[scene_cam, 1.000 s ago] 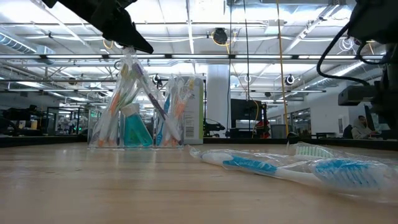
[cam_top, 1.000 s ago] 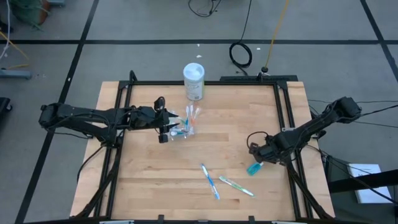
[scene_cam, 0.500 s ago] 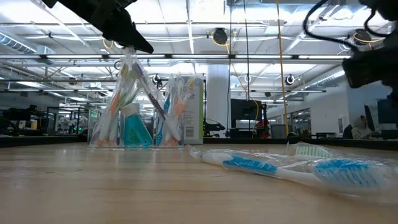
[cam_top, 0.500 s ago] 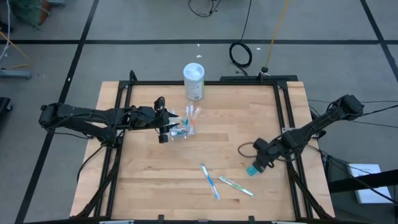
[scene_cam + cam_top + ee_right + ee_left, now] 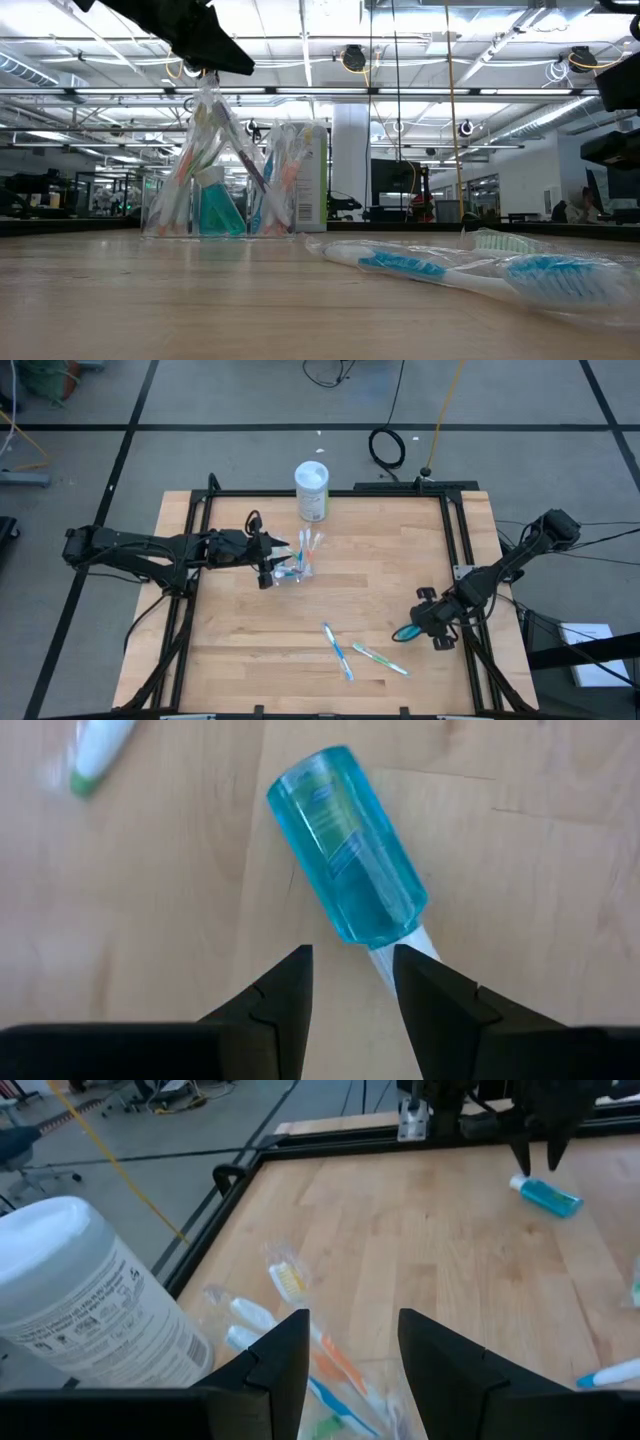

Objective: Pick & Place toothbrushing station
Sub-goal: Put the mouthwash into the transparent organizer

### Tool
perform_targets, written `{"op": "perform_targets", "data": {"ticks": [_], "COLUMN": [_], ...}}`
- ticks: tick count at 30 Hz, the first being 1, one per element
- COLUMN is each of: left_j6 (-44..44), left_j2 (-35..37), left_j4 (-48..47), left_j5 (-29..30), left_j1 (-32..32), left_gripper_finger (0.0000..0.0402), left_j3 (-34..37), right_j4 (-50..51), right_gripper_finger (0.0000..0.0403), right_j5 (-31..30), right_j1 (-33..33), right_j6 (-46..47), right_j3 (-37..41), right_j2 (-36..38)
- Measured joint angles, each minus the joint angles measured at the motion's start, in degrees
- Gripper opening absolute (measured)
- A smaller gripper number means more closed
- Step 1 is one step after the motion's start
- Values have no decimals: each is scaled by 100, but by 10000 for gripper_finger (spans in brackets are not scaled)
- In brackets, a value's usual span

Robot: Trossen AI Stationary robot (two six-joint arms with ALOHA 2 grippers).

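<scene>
A small clear cup (image 5: 293, 568) of wrapped toothbrushes (image 5: 300, 1295) stands at the table's far left, with a blue tube (image 5: 220, 205) upright inside it. My left gripper (image 5: 352, 1370) reaches in level from the left, open, with the wrappers' tops between its fingers. Another blue tube (image 5: 345, 850) lies flat on the wood at the near right. My right gripper (image 5: 352, 970) hangs over it, slanting down, open, its fingertips on either side of the tube's white end (image 5: 400, 940). Two wrapped toothbrushes, one blue (image 5: 338, 650) and one green (image 5: 380, 658), lie near the front edge. My left gripper has the clear wrappers' tops (image 5: 205, 85) right under its fingers, but I cannot tell whether it touches them.
A white wipes canister (image 5: 312, 490) stands at the far edge, just behind the cup. A black frame (image 5: 455, 550) runs around the wooden top. Bare wood lies between the cup and the loose toothbrushes.
My right gripper has gone toward the table's near edge and rolled far about its own line, ending over the blue tube's white end. The tube has stayed where it lay. My left gripper has tipped up slightly at the cup.
</scene>
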State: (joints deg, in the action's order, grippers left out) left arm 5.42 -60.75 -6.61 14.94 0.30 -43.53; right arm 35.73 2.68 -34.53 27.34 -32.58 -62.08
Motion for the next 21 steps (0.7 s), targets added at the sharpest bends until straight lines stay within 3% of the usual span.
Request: {"op": "perform_targets", "data": {"ticks": [8,14,21], "left_j6": [-158,-171,-152], "left_j2": [0,0,0], "left_j4": [74,77,77], "left_j5": [0,0,0], "left_j1": [0,0,0], "left_gripper_finger": [161,161,161], "left_j3": [0,0,0], "right_j4": [-66,-1,-138], "right_gripper_finger": [132,132,132], "right_j5": [-706,-717,-710], "right_j1": [-7,-8,-8], "right_j6": [-626,-1279,-813], "right_j3": [-4,-4,-4], "right_j2": [-64,-62,-62]}}
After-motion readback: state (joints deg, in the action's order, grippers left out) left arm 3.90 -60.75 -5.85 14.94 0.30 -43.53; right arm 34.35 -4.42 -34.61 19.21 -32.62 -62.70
